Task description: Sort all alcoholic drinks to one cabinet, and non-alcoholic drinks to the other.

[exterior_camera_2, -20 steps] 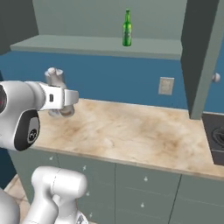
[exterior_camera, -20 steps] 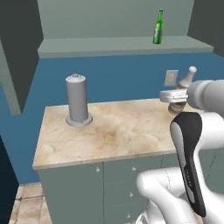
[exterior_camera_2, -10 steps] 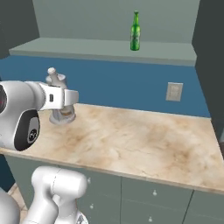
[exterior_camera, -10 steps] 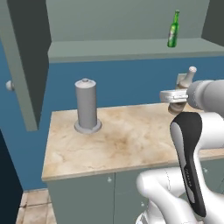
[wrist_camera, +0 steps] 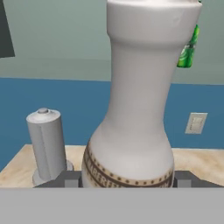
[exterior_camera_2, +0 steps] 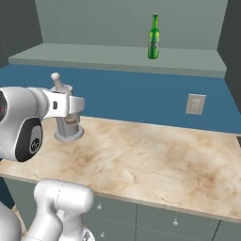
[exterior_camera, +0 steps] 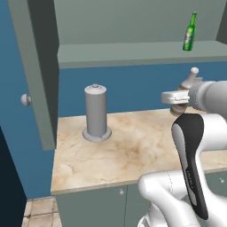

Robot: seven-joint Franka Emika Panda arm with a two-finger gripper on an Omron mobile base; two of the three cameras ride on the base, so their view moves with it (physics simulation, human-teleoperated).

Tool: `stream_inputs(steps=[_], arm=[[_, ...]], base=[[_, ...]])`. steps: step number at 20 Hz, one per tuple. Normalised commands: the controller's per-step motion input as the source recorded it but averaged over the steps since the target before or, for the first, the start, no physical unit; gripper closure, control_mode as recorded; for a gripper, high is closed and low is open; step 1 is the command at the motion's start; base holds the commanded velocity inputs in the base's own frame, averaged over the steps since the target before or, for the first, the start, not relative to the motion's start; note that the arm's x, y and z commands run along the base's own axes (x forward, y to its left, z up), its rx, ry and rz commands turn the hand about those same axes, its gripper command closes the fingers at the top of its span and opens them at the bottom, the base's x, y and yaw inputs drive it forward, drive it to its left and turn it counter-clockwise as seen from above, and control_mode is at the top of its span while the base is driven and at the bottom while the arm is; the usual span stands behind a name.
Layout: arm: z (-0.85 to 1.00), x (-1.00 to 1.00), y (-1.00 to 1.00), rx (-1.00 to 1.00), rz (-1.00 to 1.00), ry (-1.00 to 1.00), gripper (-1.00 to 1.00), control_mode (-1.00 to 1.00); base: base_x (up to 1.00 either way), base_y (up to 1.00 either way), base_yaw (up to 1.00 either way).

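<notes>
step: you're carrying the pale bottle (wrist_camera: 135,109) | gripper (wrist_camera: 127,180) clamped around its middle, above counter (exterior_camera: 133,150) | green bottle (exterior_camera_2: 153,36) on cabinet shelf (exterior_camera_2: 117,54) | next: lift, set beside it

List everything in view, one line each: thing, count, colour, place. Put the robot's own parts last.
Green glass bottle: one, green with pale label, upright on the open cabinet's shelf.
Pale bottle: one, grey-beige with narrow neck, held above the counter.
Cylinder on round base: one, grey, at the counter's back left.
Wall cabinet: one, grey-green, above the counter, doors open.
Cabinet doors: two, grey-green with round pale knobs, swung open at left and right.
Counter: one, beige marble, over grey drawer units.
Wall outlet: one, pale, on the blue wall.
Gripper: one, white, jaws shut on the pale bottle.
</notes>
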Motion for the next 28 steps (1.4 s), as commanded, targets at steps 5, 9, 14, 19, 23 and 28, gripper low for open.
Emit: stream_inputs(steps=[5, 9, 14, 19, 23, 28], arm=[[0.0, 0.0, 0.0, 0.0, 0.0, 0.0, 1.0, 1.0], [0.0, 0.0, 0.0, 0.0, 0.0, 0.0, 1.0, 1.0], [0.0, 0.0, 0.0, 0.0, 0.0, 0.0, 1.0, 1.0], [0.0, 0.0, 0.0, 0.0, 0.0, 0.0, 1.0, 1.0], [0.0, 0.0, 0.0, 0.0, 0.0, 0.0, 1.0, 1.0], [0.0, -0.03, 0.06, 0.0, 0.02, 0.0, 1.0, -1.0]], base=[[0.42, 0.31, 0.0], [0.33, 0.29, 0.0], [0.14, 0.18, 0.01], [0.01, 0.11, 0.01], [0.0, 0.08, 0.02], [0.0, 0.02, 0.0]])
